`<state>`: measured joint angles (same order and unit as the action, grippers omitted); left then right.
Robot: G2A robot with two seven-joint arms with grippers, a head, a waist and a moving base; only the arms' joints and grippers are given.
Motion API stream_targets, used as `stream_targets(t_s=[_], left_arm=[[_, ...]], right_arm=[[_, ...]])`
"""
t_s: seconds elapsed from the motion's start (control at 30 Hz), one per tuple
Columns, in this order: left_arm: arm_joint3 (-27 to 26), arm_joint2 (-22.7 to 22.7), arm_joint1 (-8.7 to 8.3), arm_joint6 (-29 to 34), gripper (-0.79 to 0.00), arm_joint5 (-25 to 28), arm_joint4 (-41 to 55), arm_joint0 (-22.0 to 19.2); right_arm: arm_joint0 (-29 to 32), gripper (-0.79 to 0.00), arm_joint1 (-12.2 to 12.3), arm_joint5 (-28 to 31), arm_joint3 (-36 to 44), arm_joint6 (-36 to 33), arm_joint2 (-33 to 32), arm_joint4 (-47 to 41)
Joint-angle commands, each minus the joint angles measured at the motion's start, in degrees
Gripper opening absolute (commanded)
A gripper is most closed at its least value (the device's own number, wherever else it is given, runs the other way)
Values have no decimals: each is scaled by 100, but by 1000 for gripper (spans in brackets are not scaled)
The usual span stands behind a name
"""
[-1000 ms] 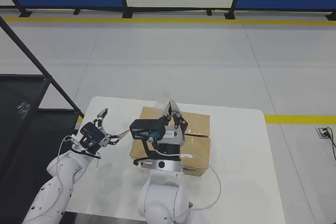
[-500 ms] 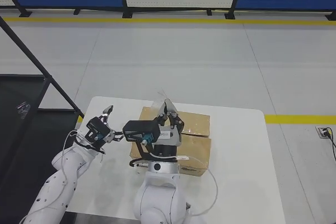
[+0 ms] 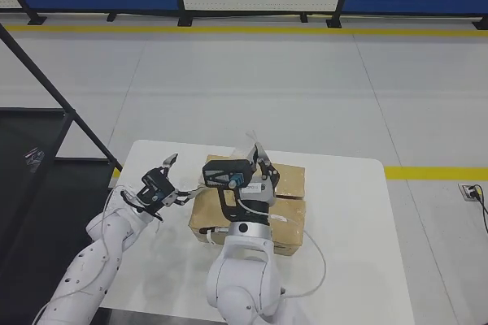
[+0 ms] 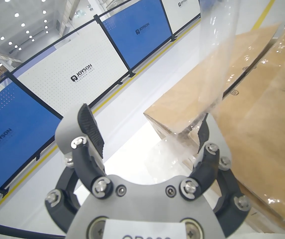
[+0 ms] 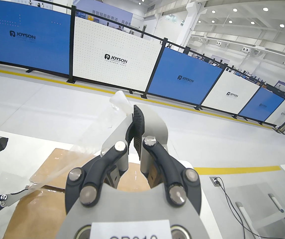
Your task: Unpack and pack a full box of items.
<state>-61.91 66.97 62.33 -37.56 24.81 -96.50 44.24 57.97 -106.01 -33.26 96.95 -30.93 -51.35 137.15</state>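
the cardboard box (image 3: 286,180) sits with its flaps down on the white table (image 3: 350,252). the right gripper (image 5: 135,123) is raised above the box, its fingers pinched together on a strip of clear tape (image 4: 217,50) that stretches down to the box's left side. the left gripper (image 4: 144,113) sits at that side, fingers spread wide apart, one fingertip (image 4: 203,128) right at the tape's lower end
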Motion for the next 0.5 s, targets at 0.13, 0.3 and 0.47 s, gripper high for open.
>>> stream_targets(t_s=[0.13, 0.3, 0.47], left_arm=[[11, 81, -26, -277, 0, -197, -60, 140], [-89, 222, -36, -775, 0, -516, 129, 356], [-94, 205, -52, -774, 0, -434, -13, 439]], right_arm=[[12, -785, 3, -3, 17, 45, -8, 5], [-35, -785, -11, -30, 1, -58, 6, 25], [-91, -785, -26, -82, -20, -98, 30, -6]])
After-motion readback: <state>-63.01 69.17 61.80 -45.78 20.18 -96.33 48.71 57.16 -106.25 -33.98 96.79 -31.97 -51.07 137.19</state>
